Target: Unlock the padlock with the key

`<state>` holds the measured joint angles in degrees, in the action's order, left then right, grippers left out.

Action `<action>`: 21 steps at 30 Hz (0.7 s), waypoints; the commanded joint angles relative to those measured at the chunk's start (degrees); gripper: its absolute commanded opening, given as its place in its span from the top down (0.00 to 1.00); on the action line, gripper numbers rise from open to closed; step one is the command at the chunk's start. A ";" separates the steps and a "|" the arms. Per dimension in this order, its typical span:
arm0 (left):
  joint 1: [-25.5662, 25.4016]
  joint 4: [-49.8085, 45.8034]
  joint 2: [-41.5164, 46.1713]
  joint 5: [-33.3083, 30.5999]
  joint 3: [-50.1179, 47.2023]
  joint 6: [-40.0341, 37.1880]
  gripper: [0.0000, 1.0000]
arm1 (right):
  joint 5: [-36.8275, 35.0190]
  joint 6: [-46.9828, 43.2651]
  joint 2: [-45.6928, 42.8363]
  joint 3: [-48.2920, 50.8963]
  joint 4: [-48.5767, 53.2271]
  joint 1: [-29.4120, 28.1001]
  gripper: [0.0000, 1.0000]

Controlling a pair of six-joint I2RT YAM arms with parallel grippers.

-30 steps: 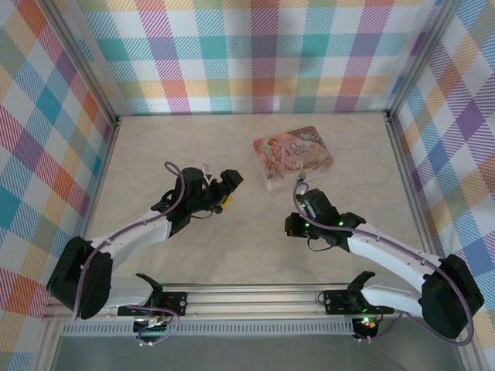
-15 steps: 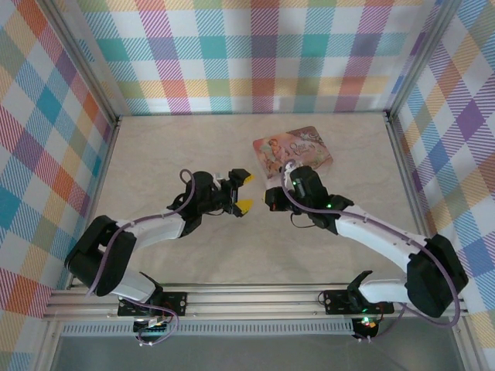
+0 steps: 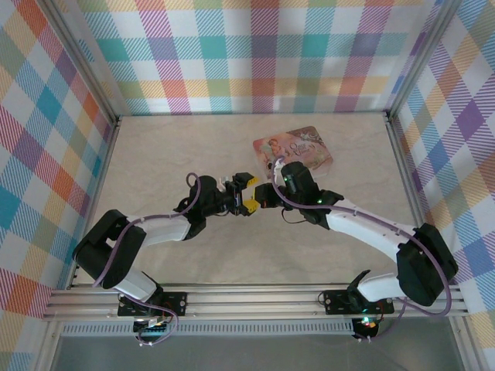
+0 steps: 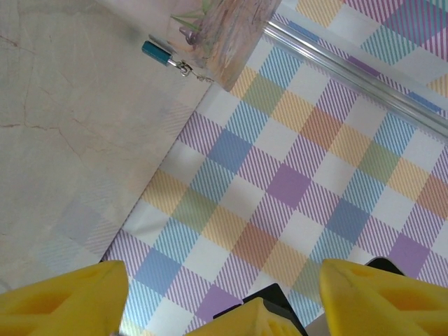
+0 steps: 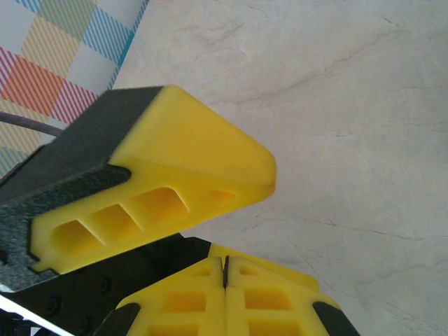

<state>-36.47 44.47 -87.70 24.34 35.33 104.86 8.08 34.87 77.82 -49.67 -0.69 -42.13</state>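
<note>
Step, prob.: grippers meeting mid-table, maybe key handoff.
L gripper (image 3: 247,193) spread, tips flanking R gripper (image 5: 225,276).
R pads pressed tight; key not discernible betw. them.
Padlock (image 4: 157,52) on table, just beside pink tin (image 4: 224,31), apart from both grippers.
Next needs fine pinch alignment, then carry to padlock.

Tiny padlock with teal-blue metal body (image 4: 155,51) and thin silvery shackle (image 4: 183,68): lying on its side on pale marbled surface (image 4: 70,140), just beside corner of pink illustrated rectangular tin (image 4: 227,31). Body end turned away from tin, shackle end toward it. Small silvery sliver past shackle, reaching tin's edge; too small to tell whether thin greyish metal key.
</note>
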 commanded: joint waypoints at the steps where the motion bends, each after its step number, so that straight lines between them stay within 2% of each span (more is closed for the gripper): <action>1: -0.71 4.49 -0.64 -0.69 -1.01 1.23 0.35 | 0.80 -0.51 -0.38 0.33 -1.43 -0.50 1.00; 6: -0.70 4.59 -0.95 -0.87 -1.14 1.12 0.44 | 0.25 -0.60 -1.00 0.71 -1.08 -0.57 1.00; 13: -0.71 4.52 -1.16 -1.04 -1.49 1.14 0.52 | -0.47 -0.86 -1.86 0.92 -0.63 -0.54 1.00; 21: -0.71 4.23 -1.48 -1.05 -1.49 0.96 0.67 | -1.13 -0.98 -2.84 1.46 -0.15 -0.57 1.00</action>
<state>-36.51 45.45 -88.47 23.31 34.39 105.45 7.46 34.87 76.55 -49.06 -0.75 -42.41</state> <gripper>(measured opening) 0.338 0.058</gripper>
